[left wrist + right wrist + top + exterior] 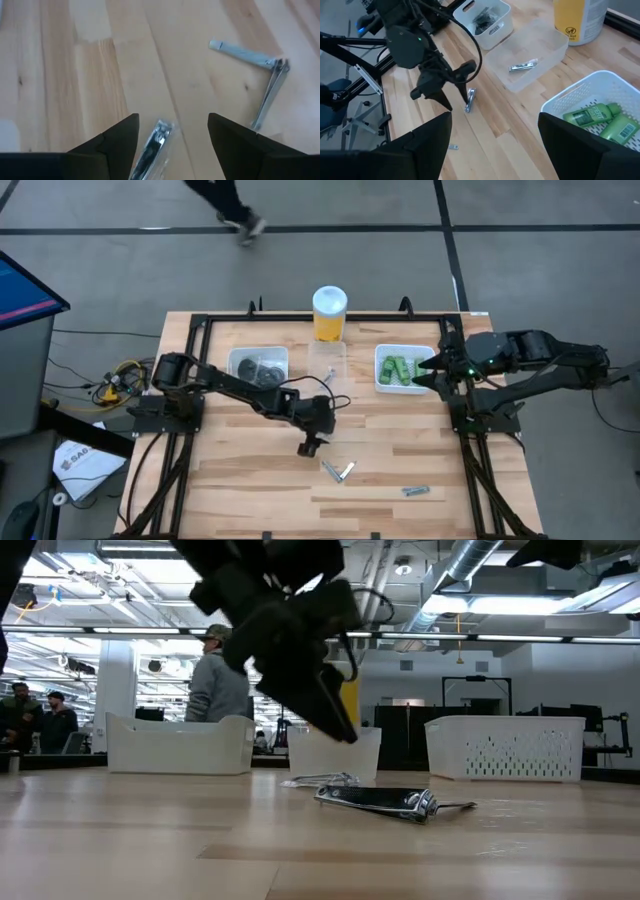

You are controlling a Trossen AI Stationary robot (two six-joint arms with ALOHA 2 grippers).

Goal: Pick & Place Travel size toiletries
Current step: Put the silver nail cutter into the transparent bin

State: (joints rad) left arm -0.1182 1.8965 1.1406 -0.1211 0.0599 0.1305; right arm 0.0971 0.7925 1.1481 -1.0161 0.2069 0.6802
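Two silvery nail clippers (pixel 337 471) lie flat on the wooden table near its middle. My left gripper (pixel 308 448) hangs open just above them, slanting down. In the left wrist view one clipper (pixel 154 145) lies between the open fingers, and the other (pixel 260 65), its lever swung out, lies farther off. In the low view the fingertips (pixel 343 728) are clear of the clipper (pixel 385 800). Green bottles (pixel 400 368) lie in the white basket (pixel 383 385) at the back right, where my right gripper (pixel 425 375) waits open.
A white tray (pixel 240 358) holds dark items at the back left. A clear tray (pixel 555 47) with one clipper (pixel 522 66) sits in front of the yellow cylinder (pixel 329 313). A small item (pixel 415 491) lies near the front right. People stand beyond the table.
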